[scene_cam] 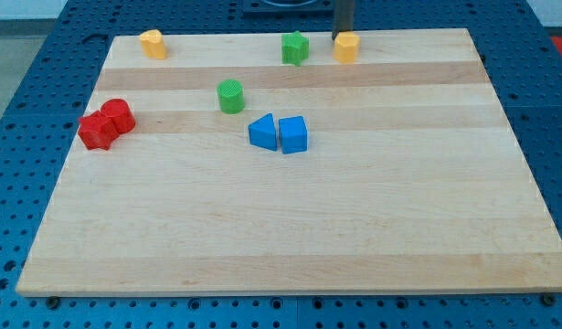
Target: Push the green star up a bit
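Observation:
The green star (pixel 295 47) lies near the top edge of the wooden board (pixel 290 228), a little right of the middle. My tip (pixel 342 35) comes down from the view's top just right of the star, at the upper left edge of a yellow block (pixel 346 47). The tip stands about a block's width to the right of the green star and does not touch it.
A second yellow block (pixel 153 43) sits at the top left. A green cylinder (pixel 230 95) lies below and left of the star. Two blue blocks (pixel 262 132) (pixel 293 134) touch near the middle. Two red blocks (pixel 118 114) (pixel 98 131) touch at the left edge.

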`<state>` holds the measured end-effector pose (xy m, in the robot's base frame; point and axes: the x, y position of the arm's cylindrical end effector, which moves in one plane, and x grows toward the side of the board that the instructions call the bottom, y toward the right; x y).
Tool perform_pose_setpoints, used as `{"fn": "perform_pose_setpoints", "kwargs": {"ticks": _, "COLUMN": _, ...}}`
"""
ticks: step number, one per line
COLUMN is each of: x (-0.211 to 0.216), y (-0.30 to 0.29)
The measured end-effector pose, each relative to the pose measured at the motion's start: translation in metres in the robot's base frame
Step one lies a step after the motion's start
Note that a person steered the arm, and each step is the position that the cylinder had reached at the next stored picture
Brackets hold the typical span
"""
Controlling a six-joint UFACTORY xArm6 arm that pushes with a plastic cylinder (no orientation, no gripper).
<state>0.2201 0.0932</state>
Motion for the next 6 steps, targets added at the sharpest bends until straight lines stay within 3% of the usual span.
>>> {"fn": "perform_pose_setpoints", "kwargs": {"ticks": 1, "x": 0.05, "y": 0.005}}
{"fn": "perform_pose_setpoints", "kwargs": {"ticks": 3, "x": 0.031, "y": 0.005}}
{"fn": "perform_pose_setpoints", "kwargs": {"ticks": 5, "x": 0.067, "y": -0.068}}
{"fn": "perform_pose_setpoints", "kwargs": {"ticks": 6, "x": 0.061, "y": -0.09}}
